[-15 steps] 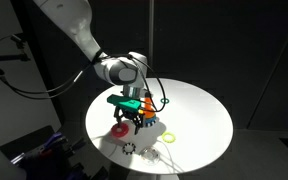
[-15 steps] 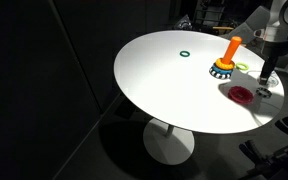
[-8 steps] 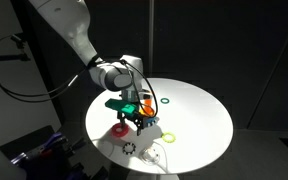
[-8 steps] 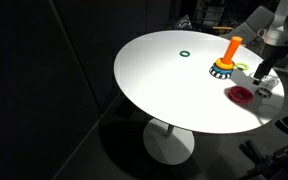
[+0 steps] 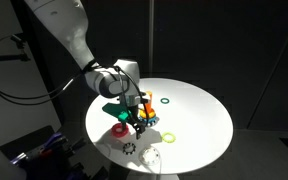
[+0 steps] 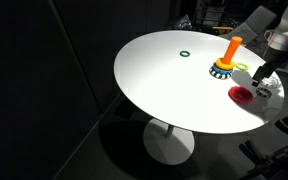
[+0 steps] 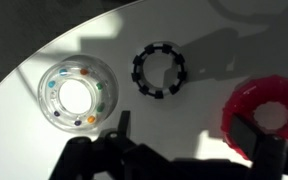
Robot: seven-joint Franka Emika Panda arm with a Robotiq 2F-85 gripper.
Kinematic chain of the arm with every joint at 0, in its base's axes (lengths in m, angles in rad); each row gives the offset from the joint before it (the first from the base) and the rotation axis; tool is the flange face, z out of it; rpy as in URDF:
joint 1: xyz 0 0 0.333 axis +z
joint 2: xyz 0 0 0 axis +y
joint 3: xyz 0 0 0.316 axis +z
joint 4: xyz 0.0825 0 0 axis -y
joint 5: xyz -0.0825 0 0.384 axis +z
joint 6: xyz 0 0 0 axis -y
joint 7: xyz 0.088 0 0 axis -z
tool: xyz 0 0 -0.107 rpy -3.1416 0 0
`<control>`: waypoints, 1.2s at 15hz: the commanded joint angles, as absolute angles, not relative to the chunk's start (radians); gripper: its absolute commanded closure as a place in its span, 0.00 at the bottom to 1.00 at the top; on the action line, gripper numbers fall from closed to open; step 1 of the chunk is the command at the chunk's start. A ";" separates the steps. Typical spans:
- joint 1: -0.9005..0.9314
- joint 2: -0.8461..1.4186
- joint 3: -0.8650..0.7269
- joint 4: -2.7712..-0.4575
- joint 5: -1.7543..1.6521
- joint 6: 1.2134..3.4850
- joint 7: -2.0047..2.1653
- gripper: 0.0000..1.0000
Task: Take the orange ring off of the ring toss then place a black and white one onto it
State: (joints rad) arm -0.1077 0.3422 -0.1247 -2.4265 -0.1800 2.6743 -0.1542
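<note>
Backdrop: dark room, round white worktop.
Now: orange ring on the ring toss.
Grip: tool spread, empty.
Next: lower onto the black and white one, pinch its rim.

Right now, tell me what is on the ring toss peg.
Orange and blue rings show on the upright shaft of the ring toss. The black and white ring lies flat on the table.
</note>
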 commanded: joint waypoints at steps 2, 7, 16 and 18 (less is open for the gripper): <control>-0.097 0.327 -0.156 -2.464 -0.201 2.706 -0.099 0.00; -0.097 0.338 -0.169 -2.466 -0.202 2.703 -0.086 0.00; -0.066 0.398 -0.188 -2.447 -0.222 2.745 -0.042 0.00; -0.054 0.411 -0.191 -2.440 -0.221 2.748 -0.031 0.00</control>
State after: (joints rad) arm -0.0814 0.3915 -0.1700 -2.4552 -0.1892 2.7333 -0.0791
